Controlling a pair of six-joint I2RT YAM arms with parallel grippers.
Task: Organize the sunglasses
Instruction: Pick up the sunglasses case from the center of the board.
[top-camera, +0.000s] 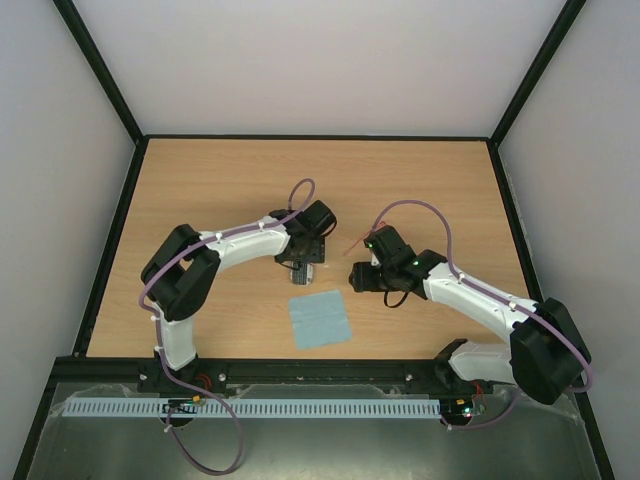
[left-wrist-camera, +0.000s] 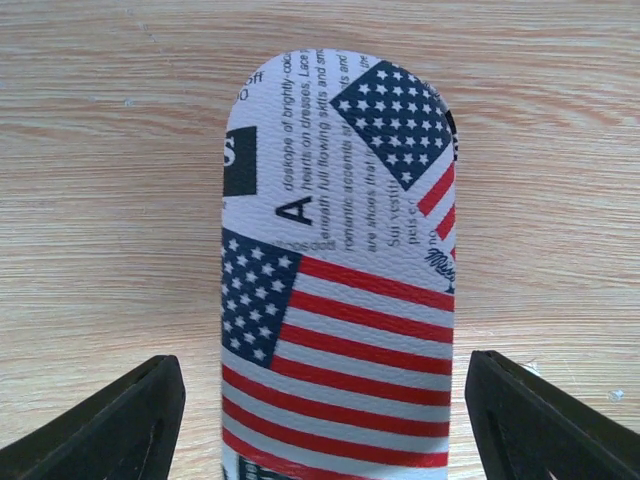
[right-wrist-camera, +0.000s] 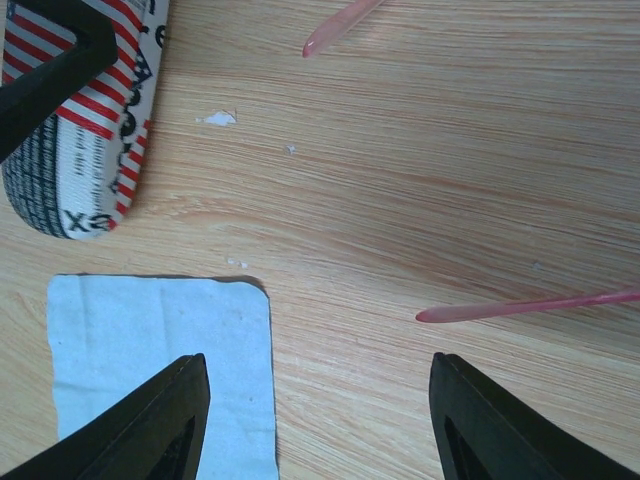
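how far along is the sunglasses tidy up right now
Done: nothing visible yet. The sunglasses lie loose on the table, outside the flag-print case, which looks closed. In hand: the left gripper straddles the case, jaws apart and not touching it. The right gripper hangs open beside the blue cloth. Left: probably opening the case and putting the glasses inside.

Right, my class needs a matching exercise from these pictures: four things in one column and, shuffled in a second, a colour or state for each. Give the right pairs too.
Column A
1. case
2. cloth
3. sunglasses
4. left gripper

Column B
a. light blue
b. open, one finger on each side of the case, not touching it
c. stars, stripes and printed text
d. translucent red-orange

Pairs: 1-c, 2-a, 3-d, 4-b
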